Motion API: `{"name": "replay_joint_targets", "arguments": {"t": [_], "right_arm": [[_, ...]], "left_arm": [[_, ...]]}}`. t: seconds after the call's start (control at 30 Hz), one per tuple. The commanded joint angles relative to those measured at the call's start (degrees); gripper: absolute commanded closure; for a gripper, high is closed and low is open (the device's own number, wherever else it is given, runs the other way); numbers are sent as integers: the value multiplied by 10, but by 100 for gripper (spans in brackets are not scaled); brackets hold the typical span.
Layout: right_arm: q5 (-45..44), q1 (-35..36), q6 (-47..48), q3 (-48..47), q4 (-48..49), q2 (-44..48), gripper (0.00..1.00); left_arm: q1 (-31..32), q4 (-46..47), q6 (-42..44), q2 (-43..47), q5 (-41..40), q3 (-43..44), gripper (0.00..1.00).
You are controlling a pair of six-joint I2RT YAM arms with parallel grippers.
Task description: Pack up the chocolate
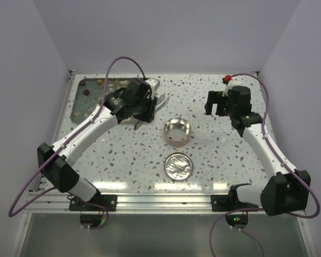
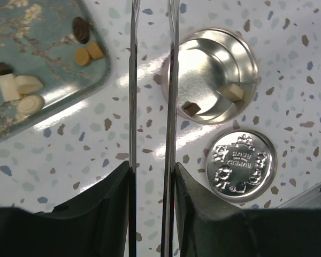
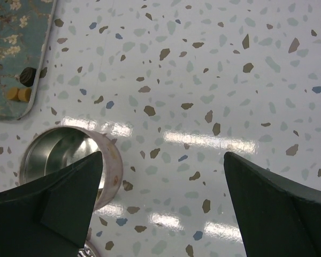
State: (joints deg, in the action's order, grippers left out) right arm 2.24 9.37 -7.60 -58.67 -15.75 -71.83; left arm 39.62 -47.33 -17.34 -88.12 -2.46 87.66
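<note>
Two pieces of chocolate [image 2: 191, 108] lie inside the round metal tin [image 2: 211, 75], one dark brown against the near wall and one pale cream [image 2: 232, 92] against the right wall, apart from each other. More pieces sit on the blue flowered tray [image 2: 53, 80] at the far left of the surface [image 1: 230, 160]: a dark one [image 2: 81, 29] with two tan ones [image 2: 89, 53] just beside it near the tray's corner, and further along another dark one [image 2: 0, 69] next to three pale ones [image 2: 21, 88].

The tin stands open and upright near the middle of the surface. Its embossed lid [image 2: 241, 166] lies flat just beside it on the near side, not touching it.

The left fingers [image 2: 107, 209] are pressed narrow around a pair of thin metal tongs [image 2: 132, 80], one finger on the outside of each blade. In the left wrist view the two blades run close together and almost parallel over the bare surface between the tray and the tin. Their tips pass out of the top of that view, so I cannot tell whether they carry anything.

The right fingers [image 3: 59, 198] are spread wide with nothing between them. They hang above the speckled surface to the right of the tin, well apart from the tray, with the tin's rim showing just beside the left finger in the right wrist view.
</note>
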Motion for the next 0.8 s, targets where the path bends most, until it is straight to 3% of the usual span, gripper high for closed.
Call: {"name": "replay_joint_targets", "arguments": {"t": [0.0,0.27,0.77], "right_arm": [[0,1,-6,-18,15,5,2],[1,1,-4,-27,5,0,2],[1,1,-8,5,5,30,2]], "left_arm": [[-68,-9,9,29,-18,9,61],[-196,-13,15,51,-21,-40,61],[-236,31,-3,-35,-47,-83,61]]}}
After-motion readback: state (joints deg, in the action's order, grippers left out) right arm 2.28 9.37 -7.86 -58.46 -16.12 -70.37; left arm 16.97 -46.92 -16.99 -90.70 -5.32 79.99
